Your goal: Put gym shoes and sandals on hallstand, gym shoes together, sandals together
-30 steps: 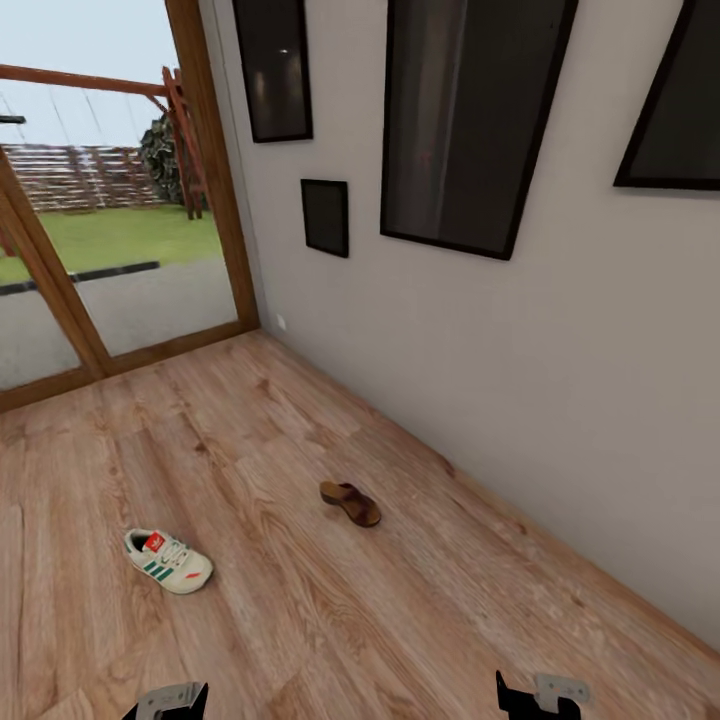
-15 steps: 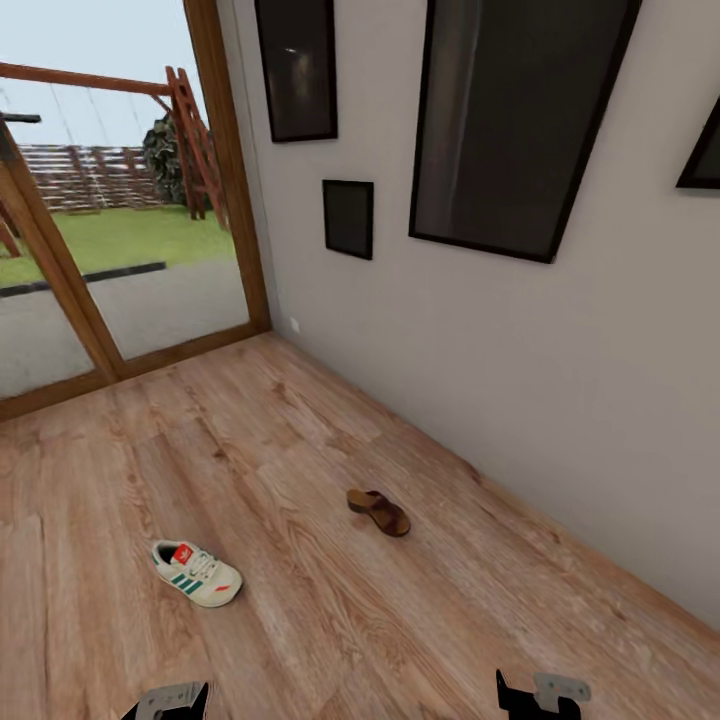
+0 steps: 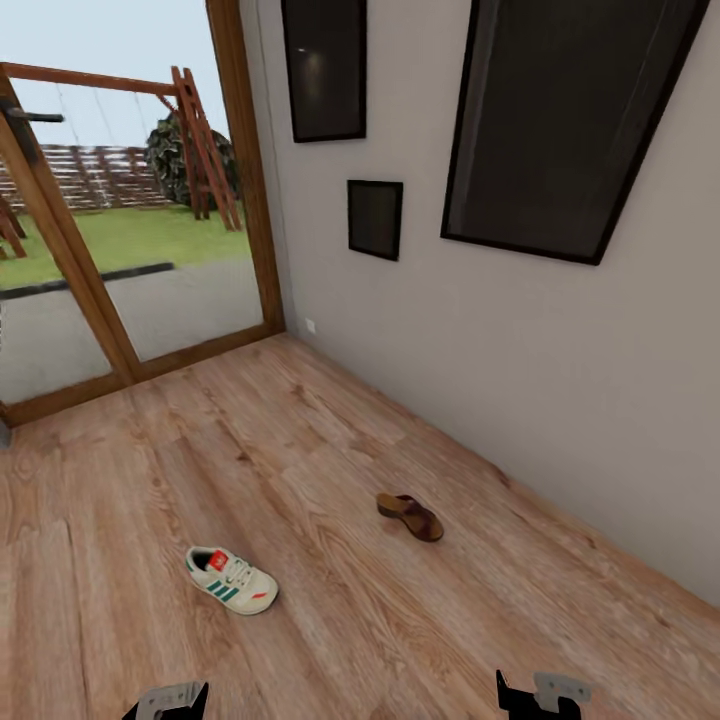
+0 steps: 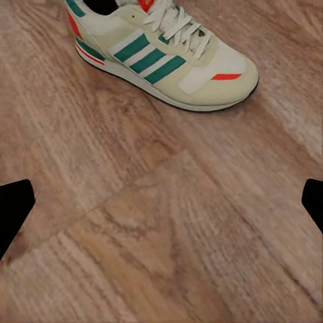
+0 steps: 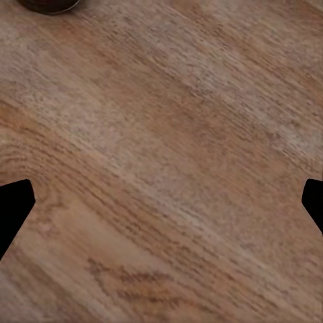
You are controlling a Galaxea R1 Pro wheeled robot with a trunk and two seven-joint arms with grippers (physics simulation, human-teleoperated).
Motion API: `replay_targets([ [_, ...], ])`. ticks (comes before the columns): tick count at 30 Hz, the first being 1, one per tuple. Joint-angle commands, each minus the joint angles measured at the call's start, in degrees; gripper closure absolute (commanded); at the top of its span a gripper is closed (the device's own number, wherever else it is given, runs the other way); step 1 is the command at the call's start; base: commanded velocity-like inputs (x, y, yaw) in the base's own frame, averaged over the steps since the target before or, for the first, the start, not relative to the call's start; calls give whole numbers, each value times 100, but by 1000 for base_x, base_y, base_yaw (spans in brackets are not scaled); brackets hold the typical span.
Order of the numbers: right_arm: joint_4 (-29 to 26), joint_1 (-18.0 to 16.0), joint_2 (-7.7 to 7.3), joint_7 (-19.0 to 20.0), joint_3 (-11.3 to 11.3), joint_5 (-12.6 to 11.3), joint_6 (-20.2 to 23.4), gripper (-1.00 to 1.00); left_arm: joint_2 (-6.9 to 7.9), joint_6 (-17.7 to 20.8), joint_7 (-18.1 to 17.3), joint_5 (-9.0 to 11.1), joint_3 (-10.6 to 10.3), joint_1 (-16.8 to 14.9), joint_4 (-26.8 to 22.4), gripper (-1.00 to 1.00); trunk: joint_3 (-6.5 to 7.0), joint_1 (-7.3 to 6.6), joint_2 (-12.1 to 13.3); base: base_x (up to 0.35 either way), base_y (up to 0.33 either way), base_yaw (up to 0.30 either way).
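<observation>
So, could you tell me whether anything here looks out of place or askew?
Yes: one gym shoe and one sandal lie loose on the corridor floor, well apart and pointing much the same way. Neither looks damaged.

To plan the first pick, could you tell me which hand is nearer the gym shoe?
Left. The left hand sits just short of the gym shoe; the right hand is farther off, nearer the sandal.

Our head camera has swung left: the sneaker (image 3: 232,580), sandal (image 3: 410,516) and wall pictures (image 3: 375,218) all sit further right in frame than before.
</observation>
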Motion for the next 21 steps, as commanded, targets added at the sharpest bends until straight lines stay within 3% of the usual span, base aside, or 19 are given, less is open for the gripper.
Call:
replay_targets([
  [1, 1, -2, -1, -33, 50, -19, -13, -100, -2, -8, -58, 59, 17, -4, 8, -100, -5, 0, -2, 115, 324, 0],
  [21, 0, -2, -7, -33, 48, -11, -21, -100, -11, -8, -59, 59, 10, -4, 17, -100, -5, 0, -2, 117, 324, 0],
])
